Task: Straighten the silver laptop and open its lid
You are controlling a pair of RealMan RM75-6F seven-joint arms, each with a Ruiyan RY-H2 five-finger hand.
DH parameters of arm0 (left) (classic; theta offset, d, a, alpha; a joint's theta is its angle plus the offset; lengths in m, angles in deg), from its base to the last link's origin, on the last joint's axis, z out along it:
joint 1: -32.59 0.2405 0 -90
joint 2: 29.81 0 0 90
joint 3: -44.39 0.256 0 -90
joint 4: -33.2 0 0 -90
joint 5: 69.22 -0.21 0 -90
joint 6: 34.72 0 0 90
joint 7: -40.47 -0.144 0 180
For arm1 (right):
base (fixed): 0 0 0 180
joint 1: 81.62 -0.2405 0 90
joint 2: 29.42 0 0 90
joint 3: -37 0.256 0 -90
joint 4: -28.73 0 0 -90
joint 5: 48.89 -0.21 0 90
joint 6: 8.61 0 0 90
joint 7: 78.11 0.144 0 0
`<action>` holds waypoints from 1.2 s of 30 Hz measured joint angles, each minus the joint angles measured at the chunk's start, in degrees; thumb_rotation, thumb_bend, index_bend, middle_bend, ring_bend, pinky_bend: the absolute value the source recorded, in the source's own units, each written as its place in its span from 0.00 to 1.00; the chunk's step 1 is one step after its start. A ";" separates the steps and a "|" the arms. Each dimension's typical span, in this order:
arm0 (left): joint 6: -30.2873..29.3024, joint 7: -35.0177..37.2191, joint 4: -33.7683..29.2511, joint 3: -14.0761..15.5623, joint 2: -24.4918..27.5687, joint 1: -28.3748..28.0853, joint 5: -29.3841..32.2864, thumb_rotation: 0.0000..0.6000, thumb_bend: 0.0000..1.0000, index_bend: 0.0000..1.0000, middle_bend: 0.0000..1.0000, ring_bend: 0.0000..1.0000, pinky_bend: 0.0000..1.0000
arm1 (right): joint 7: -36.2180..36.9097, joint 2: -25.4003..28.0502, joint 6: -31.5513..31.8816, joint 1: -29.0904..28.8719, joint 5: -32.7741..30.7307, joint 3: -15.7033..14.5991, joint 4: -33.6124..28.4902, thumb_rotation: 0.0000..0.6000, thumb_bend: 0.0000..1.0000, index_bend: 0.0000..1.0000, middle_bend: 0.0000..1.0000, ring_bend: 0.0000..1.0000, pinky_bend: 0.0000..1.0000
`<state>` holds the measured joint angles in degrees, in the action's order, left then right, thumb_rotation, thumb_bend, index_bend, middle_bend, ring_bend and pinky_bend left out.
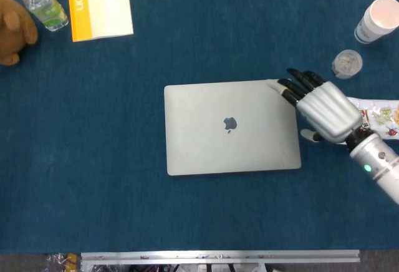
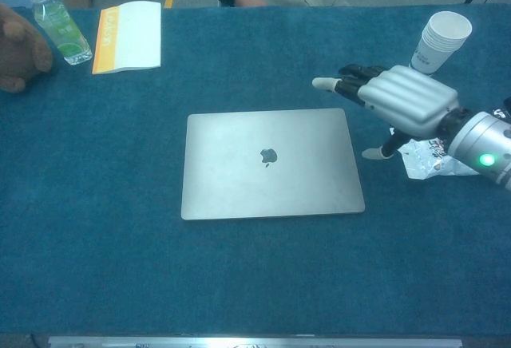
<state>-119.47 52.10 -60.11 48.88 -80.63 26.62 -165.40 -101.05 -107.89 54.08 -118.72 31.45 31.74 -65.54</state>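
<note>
Right hand (image 1: pixel 324 111) hangs off the right edge of the silver laptop (image 1: pixel 230 127), palm down, fingers (image 1: pixel 293 88) spread and stretched out flat, holding nothing; dark fingertips reach over the laptop's far right corner in the head view, while the chest view puts the hand (image 2: pixel 403 104) raised above the cloth just right of that corner, thumb (image 2: pixel 375 153) pointing down beside the laptop's right edge, whether it touches the laptop cannot be told. Forearm runs off to the right of the laptop with a green light lit near the wrist (image 2: pixel 486 160). Left hand not in either view. Laptop (image 2: pixel 270 163) lies flat, lid closed, logo up, near the middle of the blue table cloth (image 1: pixel 124 209), edges roughly square with the table's front rail. Right of the laptop, under the wrist, a crinkled snack packet (image 1: pixel 379 113). Further right and farther back, a small clear lidded container (image 1: pixel 346 63) and a stack of paper cups (image 1: pixel 376 20). Far left and back of the laptop, a yellow and white book (image 1: pixel 100 4), a plastic water bottle (image 1: pixel 42 4) with green label standing beside it, and a brown plush toy (image 1: pixel 14 30) at the left edge.
</note>
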 measured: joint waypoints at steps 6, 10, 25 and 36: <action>-0.44 -0.07 0.11 0.13 -0.19 0.31 -0.28 1.00 0.25 0.07 0.01 0.00 0.04 | 2.12 0.04 -0.64 1.47 -0.48 -0.85 -1.92 1.00 0.10 0.00 0.17 0.04 0.18; -1.04 -0.06 0.13 0.24 0.02 0.55 -0.75 1.00 0.25 0.07 0.01 0.00 0.04 | -0.13 -0.65 -1.27 2.19 1.83 -1.57 -5.20 1.00 0.09 0.00 0.17 0.04 0.18; -2.68 0.51 0.78 0.61 0.23 1.30 -2.04 1.00 0.25 0.07 0.01 0.00 0.04 | -7.86 -9.13 -6.05 1.98 2.49 -0.33 -6.96 1.00 0.10 0.00 0.16 0.03 0.18; -2.99 1.53 2.42 0.63 -0.40 1.49 -2.12 1.00 0.25 0.07 0.01 0.00 0.04 | -13.58 -17.52 -7.66 1.10 1.04 1.91 -1.24 1.00 0.16 0.00 0.15 0.03 0.17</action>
<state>-122.46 53.62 -57.70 49.51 -81.04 28.10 -167.52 -114.63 -125.41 46.42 -117.62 32.49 33.64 -66.78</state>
